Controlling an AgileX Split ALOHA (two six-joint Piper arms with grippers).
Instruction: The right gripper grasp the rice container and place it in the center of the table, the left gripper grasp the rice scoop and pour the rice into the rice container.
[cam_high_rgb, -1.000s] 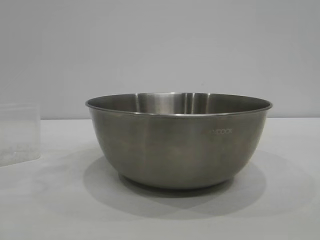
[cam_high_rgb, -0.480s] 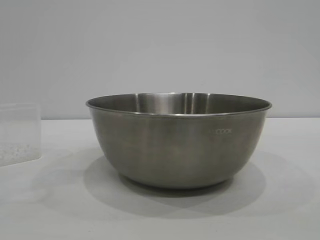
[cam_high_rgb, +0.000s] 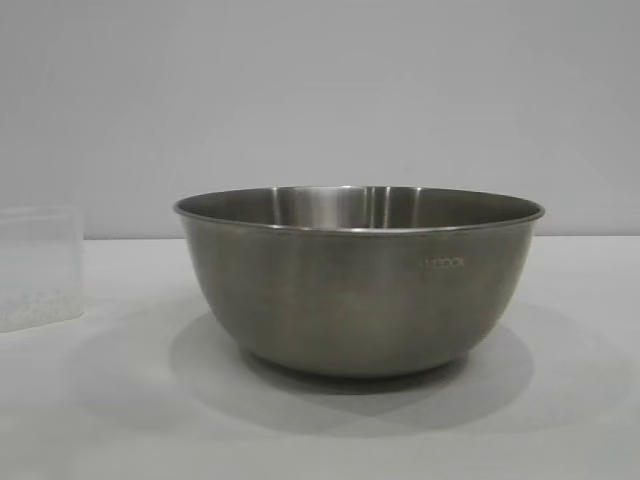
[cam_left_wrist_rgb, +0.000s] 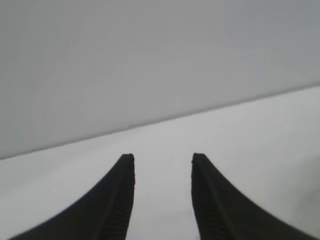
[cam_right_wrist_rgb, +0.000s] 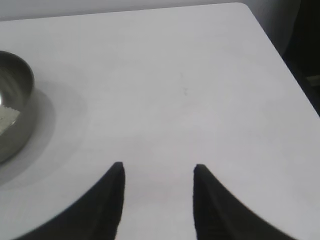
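The rice container, a large steel bowl with faint lettering, stands in the middle of the white table. The right wrist view shows the rice container from above, with a patch of white rice inside. The rice scoop, a small clear plastic cup, stands on the table at the far left with a few grains at its bottom. My left gripper is open over bare table, holding nothing. My right gripper is open too, off to the side of the bowl, empty.
The table's corner and edge show in the right wrist view, with dark floor beyond. A plain grey wall rises behind the table. Neither arm appears in the exterior view.
The scoop at the far left is still in the same place. The bowl has not moved.
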